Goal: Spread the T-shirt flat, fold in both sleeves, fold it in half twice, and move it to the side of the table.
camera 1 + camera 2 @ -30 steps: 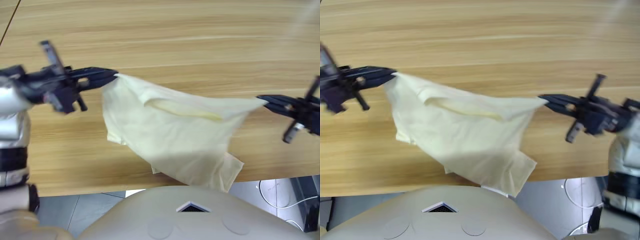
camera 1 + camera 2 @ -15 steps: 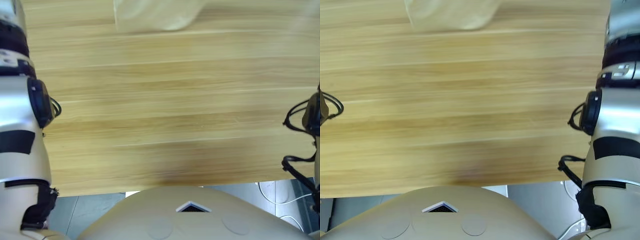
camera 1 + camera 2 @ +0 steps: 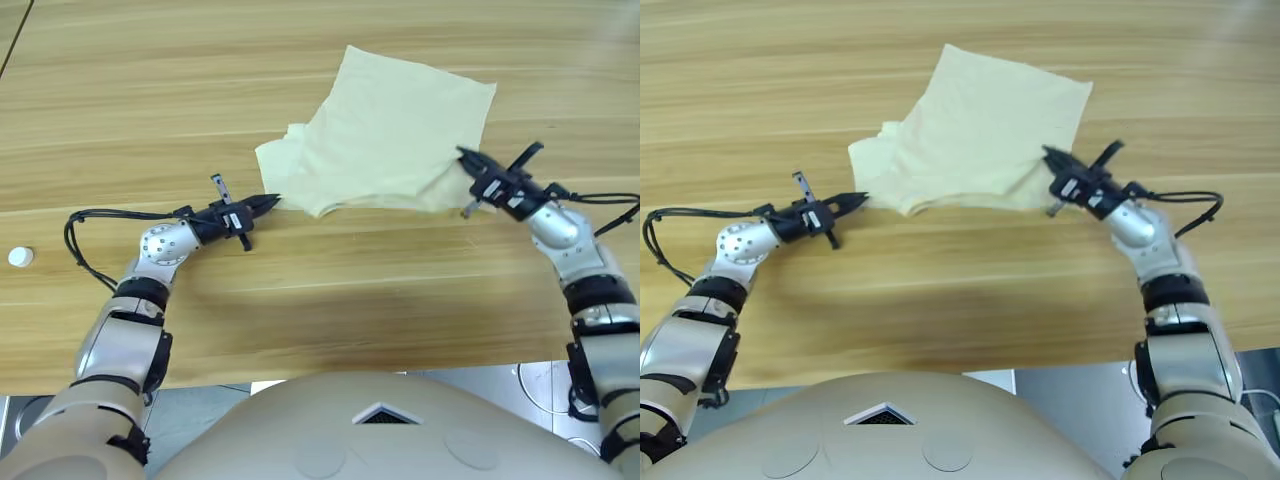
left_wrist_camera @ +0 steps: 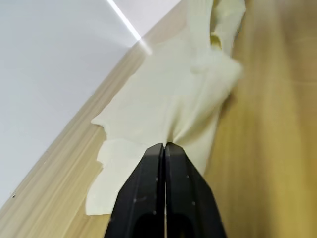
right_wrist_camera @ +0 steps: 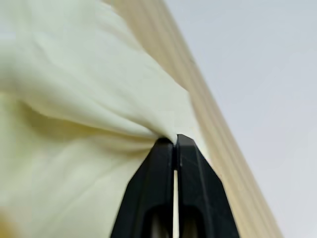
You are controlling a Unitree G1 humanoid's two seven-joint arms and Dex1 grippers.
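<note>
The pale yellow T-shirt (image 3: 385, 130) lies crumpled on the wooden table (image 3: 330, 290), its far part flat and its near-left part bunched. My left gripper (image 3: 272, 202) sits low on the table, shut on the shirt's near-left edge. In the left wrist view the fingertips (image 4: 164, 146) pinch cloth, and the T-shirt (image 4: 168, 99) stretches away from them. My right gripper (image 3: 463, 155) is shut on the shirt's near-right corner. In the right wrist view its closed tips (image 5: 174, 140) hold gathered fabric (image 5: 74, 99).
A small white round object (image 3: 19, 257) rests on the table at the far left. The table's front edge (image 3: 330, 372) runs just before me. Bare wood lies on both sides of the shirt and behind it.
A second ago the shirt hung in the air, stretched between both grippers. It was swung up and forward. It now lies on the table farther back, with both grippers at its near edge, the left low and the right a little higher.
</note>
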